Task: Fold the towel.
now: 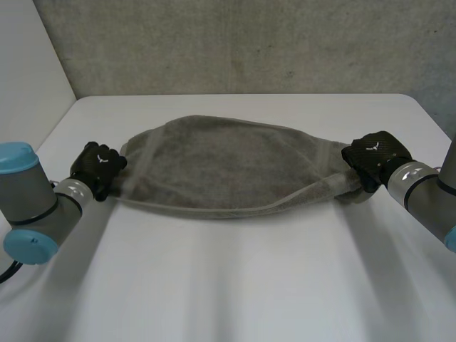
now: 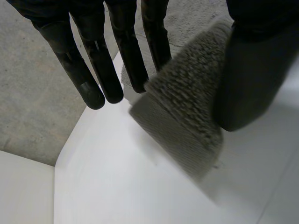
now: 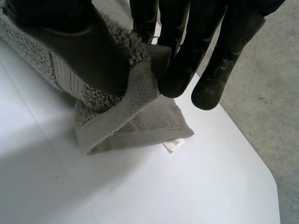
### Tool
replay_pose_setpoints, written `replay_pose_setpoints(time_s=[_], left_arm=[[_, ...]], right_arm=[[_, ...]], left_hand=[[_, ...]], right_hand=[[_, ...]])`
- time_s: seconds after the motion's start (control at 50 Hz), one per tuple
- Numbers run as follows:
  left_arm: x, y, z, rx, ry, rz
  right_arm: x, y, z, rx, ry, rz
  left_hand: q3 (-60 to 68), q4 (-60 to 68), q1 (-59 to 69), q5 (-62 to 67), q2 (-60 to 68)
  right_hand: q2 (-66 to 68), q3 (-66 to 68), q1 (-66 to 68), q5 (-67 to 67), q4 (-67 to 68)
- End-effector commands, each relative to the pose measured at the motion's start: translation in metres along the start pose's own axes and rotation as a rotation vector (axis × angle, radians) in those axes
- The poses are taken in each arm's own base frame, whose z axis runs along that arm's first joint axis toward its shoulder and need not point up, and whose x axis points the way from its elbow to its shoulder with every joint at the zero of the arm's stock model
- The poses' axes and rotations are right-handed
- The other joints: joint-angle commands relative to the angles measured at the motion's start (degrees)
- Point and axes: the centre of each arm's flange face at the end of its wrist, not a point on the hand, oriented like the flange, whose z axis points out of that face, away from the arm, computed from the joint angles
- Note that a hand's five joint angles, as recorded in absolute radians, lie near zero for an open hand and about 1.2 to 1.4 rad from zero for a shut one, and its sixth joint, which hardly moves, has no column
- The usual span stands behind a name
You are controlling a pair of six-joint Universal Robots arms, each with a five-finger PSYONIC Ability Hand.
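A grey towel (image 1: 228,167) lies spread across the table, its front edge running from one hand to the other. My left hand (image 1: 100,169) is at the towel's left end. There a towel corner (image 2: 187,107) sits between the thumb (image 2: 252,74) and one finger, not pinched, while the other fingers (image 2: 93,70) stay straight beside it. My right hand (image 1: 374,157) is at the right end, shut on the towel's corner (image 3: 140,88), thumb against fingers (image 3: 187,60). Below that grip, folded towel layers (image 3: 135,123) rest on the table, and a small white label (image 3: 174,144) sticks out.
The white table (image 1: 235,285) reaches from the towel to the front edge. A grey wall (image 1: 249,43) stands behind the table, and a white panel (image 1: 28,64) closes the left side. The table's rounded right corner (image 3: 275,186) lies beyond my right hand.
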Motion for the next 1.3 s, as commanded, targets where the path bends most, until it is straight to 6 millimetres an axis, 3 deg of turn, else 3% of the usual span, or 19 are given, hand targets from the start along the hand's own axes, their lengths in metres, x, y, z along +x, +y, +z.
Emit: replay_pose_setpoints(time_s=[0.02,0.18,0.32,0.38,0.48,0.5,0.54,0.66,0.7,0.82,0.86,0.92,1.02,1.14,1.2,1.24,1.26,1.28,1.3], left_arm=[[0.004,0.003,-0.001,-0.015,0.020,-0.006],[0.005,0.002,-0.004,-0.026,0.034,-0.012],[-0.008,-0.011,-0.012,-0.018,0.015,-0.020],[-0.020,-0.021,-0.022,-0.014,0.000,-0.050],[-0.064,-0.048,-0.046,0.026,-0.094,-0.165],[-0.065,-0.048,-0.046,0.027,-0.094,-0.165],[-0.084,-0.071,-0.061,0.083,-0.138,-0.211],[-0.112,-0.109,-0.086,0.191,-0.212,-0.243],[-0.127,-0.135,-0.100,0.268,-0.249,-0.260],[-0.141,-0.154,-0.109,0.296,-0.254,-0.313],[-0.138,-0.153,-0.101,0.266,-0.218,-0.348],[-0.131,-0.149,-0.091,0.236,-0.182,-0.360],[-0.090,-0.122,-0.043,0.043,-0.058,-0.401],[-0.080,-0.104,-0.009,-0.079,-0.031,-0.392],[-0.092,-0.113,0.007,-0.062,-0.074,-0.359],[-0.117,-0.150,0.011,0.081,-0.165,-0.339],[-0.117,-0.150,0.011,0.082,-0.166,-0.339],[-0.134,-0.173,0.006,0.176,-0.223,-0.343],[-0.134,-0.173,0.006,0.177,-0.224,-0.343]], right_arm=[[0.000,0.000,0.000,0.000,0.000,0.000],[0.002,-0.001,0.000,0.002,0.005,-0.001],[0.011,-0.009,-0.002,0.021,0.034,-0.005],[0.025,-0.024,-0.010,0.062,0.076,-0.012],[0.068,-0.057,-0.043,0.142,0.200,-0.025],[0.068,-0.057,-0.043,0.142,0.200,-0.026],[0.084,-0.082,-0.065,0.203,0.254,-0.044],[0.103,-0.123,-0.099,0.317,0.320,-0.048],[0.115,-0.147,-0.117,0.388,0.358,-0.050],[0.127,-0.162,-0.124,0.390,0.364,-0.054],[0.121,-0.149,-0.098,0.313,0.291,-0.049],[0.115,-0.139,-0.083,0.263,0.248,-0.059],[0.074,-0.105,-0.030,0.109,0.092,-0.172],[0.064,-0.087,0.004,0.056,0.077,-0.179],[0.074,-0.091,0.022,0.093,0.140,-0.185],[0.088,-0.115,0.033,0.224,0.260,-0.194],[0.088,-0.115,0.033,0.225,0.261,-0.194],[0.093,-0.131,0.035,0.320,0.328,-0.176],[0.093,-0.132,0.035,0.321,0.329,-0.175]], left_hand=[[6.6,6.5,6.5,-2.8,6.6],[25.1,24.9,24.9,15.7,25.1],[25.1,25.0,25.0,15.7,25.1],[25.1,25.0,25.0,15.7,25.1],[25.1,25.0,25.0,15.7,25.1],[25.1,25.0,25.0,15.7,25.1],[25.1,25.0,25.0,15.7,25.1],[25.1,25.0,25.0,15.7,25.1],[25.1,25.0,25.0,15.7,25.1],[25.1,25.0,25.0,15.7,25.1],[25.1,25.0,25.0,15.7,25.1],[25.1,25.0,25.0,15.7,25.1],[25.1,25.0,25.0,15.7,25.1],[25.1,25.0,25.0,15.7,25.1],[25.1,25.0,25.0,15.7,25.1],[25.1,25.0,25.0,15.7,25.1],[25.1,25.0,25.0,15.7,25.1],[25.1,25.0,25.0,15.7,25.1],[25.1,25.0,25.0,15.7,25.1]], right_hand=[[5.6,3.0,3.1,4.4,3.4],[5.6,3.0,3.1,4.4,3.4],[5.6,3.0,3.1,4.4,3.4],[5.6,3.0,3.1,4.4,3.4],[5.6,3.0,3.1,4.4,3.4],[5.6,3.0,3.1,4.4,3.4],[5.6,3.0,3.1,4.4,3.4],[5.6,3.0,3.1,4.4,3.4],[5.6,3.0,3.1,4.4,3.4],[5.6,3.0,3.1,4.4,3.4],[5.6,3.0,3.1,4.4,3.4],[5.6,3.0,3.1,4.4,3.4],[5.6,3.0,3.1,4.4,3.4],[5.6,3.0,3.1,4.4,3.4],[5.6,3.0,3.1,4.4,3.4],[5.6,3.0,3.1,4.4,3.4],[5.6,3.0,3.1,4.4,3.4],[5.6,3.0,3.1,4.4,3.4],[5.6,3.0,3.1,4.4,3.4]])
